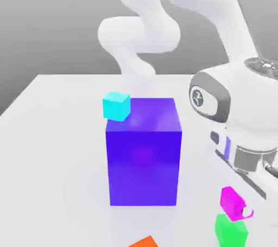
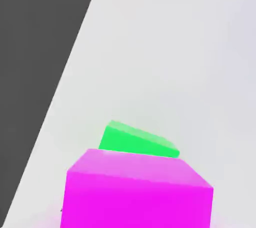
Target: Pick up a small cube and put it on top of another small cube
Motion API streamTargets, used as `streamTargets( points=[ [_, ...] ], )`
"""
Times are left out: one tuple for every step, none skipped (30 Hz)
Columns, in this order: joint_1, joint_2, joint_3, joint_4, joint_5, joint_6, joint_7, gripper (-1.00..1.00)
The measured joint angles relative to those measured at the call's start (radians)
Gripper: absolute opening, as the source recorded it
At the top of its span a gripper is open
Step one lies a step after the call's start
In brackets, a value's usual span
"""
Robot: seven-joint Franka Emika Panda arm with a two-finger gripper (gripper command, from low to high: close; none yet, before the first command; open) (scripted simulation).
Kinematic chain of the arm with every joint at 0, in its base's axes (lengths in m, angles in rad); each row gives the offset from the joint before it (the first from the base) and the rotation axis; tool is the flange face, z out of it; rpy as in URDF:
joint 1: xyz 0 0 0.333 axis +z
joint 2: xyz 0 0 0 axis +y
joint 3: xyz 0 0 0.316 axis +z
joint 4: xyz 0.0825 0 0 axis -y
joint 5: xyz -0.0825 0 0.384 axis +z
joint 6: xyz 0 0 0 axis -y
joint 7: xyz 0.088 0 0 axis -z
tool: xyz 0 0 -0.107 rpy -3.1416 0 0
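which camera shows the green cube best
The exterior view: the green cube shows its top and sides there, below the magenta cube. In the hand view, the magenta cube hides part of it.

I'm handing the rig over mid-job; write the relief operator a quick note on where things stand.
Gripper: at the magenta cube; grip or release unclear.
Cubes: magenta cube askew at the top of the green cube; whether it rests there is unclear.
Done: magenta brought to green.
Left: likely square it up, confirm it sits stably, release if gripped, back away.
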Motion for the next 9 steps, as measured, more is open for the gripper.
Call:
streamTargets(
  points=[
    [0.000, 0.000, 0.000, 0.000, 0.000, 0.000, 0.000, 1.00],
    [0.000, 0.000, 0.000, 0.000, 0.000, 0.000, 0.000, 1.00],
    [0.000, 0.000, 0.000, 0.000, 0.000, 0.000, 0.000, 1.00],
    [0.000, 0.000, 0.000, 0.000, 0.000, 0.000, 0.000, 1.00],
    [0.008, 0.012, -0.010, 0.001, -0.007, 0.009, 0.006, 1.00],
    [0.003, 0.000, -0.003, 0.001, 0.003, -0.001, -0.001, 1.00],
    [-0.007, -0.024, 0.010, -0.001, 0.023, -0.021, -0.015, 1.00],
    [-0.019, -0.054, 0.026, -0.004, 0.048, -0.047, -0.033, 1.00],
    [-0.029, -0.088, 0.040, -0.007, 0.077, -0.074, -0.053, 1.00]
  ],
)
